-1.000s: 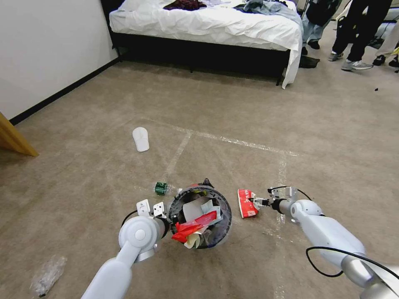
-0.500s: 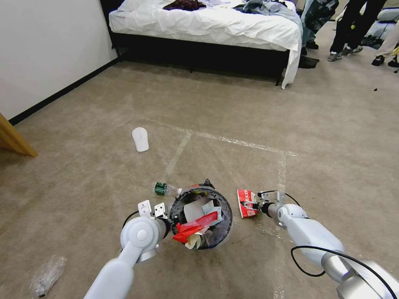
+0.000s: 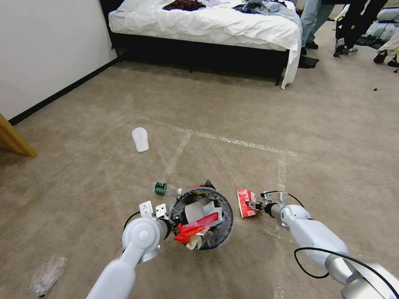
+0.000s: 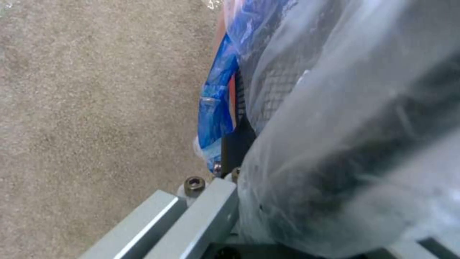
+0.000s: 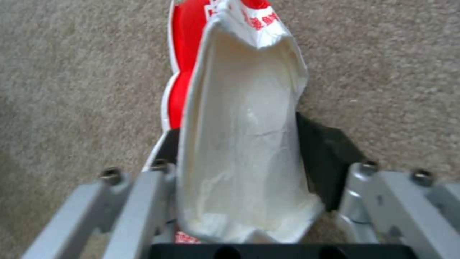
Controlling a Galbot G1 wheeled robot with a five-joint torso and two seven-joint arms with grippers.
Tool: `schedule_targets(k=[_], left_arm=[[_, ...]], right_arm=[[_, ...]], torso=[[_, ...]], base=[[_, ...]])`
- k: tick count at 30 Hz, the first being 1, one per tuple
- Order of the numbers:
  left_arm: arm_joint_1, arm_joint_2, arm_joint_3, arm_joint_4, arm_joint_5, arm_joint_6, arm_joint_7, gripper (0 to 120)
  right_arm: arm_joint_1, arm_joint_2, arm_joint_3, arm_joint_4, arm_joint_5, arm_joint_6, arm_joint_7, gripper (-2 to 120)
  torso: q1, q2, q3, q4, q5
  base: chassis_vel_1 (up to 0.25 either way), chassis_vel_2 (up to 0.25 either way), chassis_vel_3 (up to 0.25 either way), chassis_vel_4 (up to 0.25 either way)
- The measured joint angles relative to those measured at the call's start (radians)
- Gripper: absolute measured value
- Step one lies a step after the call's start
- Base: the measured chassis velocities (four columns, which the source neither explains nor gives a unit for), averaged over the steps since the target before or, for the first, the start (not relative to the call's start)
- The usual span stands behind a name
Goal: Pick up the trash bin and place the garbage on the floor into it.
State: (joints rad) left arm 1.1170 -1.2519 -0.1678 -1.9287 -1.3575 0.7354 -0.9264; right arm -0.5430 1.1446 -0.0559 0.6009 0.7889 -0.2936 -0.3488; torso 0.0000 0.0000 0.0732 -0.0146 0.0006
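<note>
Right gripper jaws half open, closing on red wrapper on carpet, not clamped. Left gripper pinches rim of trash bin, already half full. Left to collect: green-label bottle, white slipper, clear plastic bag.

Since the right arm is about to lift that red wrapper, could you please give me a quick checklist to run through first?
1. red wrapper between the right gripper fingers: ok.
2. Fingers closed firmly on it: cannot tell.
3. left gripper holding the trash bin at its rim: ok.
4. Bin opening facing up: ok.
5. Room in the bin: ok, still some free space inside.
6. Other garbage remaining: green-labelled bottle, white slipper, still on the floor.
</note>
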Motion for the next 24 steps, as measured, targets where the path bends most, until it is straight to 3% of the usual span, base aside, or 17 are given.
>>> schedule_targets(k=[4,7,13,24], left_arm=[[0.002,-0.001,0.000,0.000,0.002,0.000,0.000,0],[0.003,-0.002,0.000,-0.002,0.004,0.000,0.000,0],[0.003,-0.007,0.000,-0.001,0.008,0.000,0.000,0],[-0.001,-0.006,-0.005,0.005,0.012,0.000,0.000,0]], right_arm=[[-0.004,-0.004,0.002,0.007,0.000,0.000,-0.002,35],[-0.007,-0.008,0.003,0.012,0.001,0.000,-0.004,19],[-0.008,-0.010,0.005,0.017,0.001,0.001,-0.003,2],[-0.021,-0.056,0.011,0.067,0.014,0.006,0.008,1]], torso=[[0.000,0.000,0.000,0.0002,-0.0002],[0.000,0.000,0.000,0.0000,-0.0003],[0.000,0.000,0.000,-0.0002,-0.0004],[0.000,0.000,0.000,-0.0006,-0.0006]], base=[[0.000,0.000,0.000,0.000],[0.000,0.000,0.000,0.000],[0.000,0.000,0.000,0.000],[0.000,0.000,0.000,0.000]])
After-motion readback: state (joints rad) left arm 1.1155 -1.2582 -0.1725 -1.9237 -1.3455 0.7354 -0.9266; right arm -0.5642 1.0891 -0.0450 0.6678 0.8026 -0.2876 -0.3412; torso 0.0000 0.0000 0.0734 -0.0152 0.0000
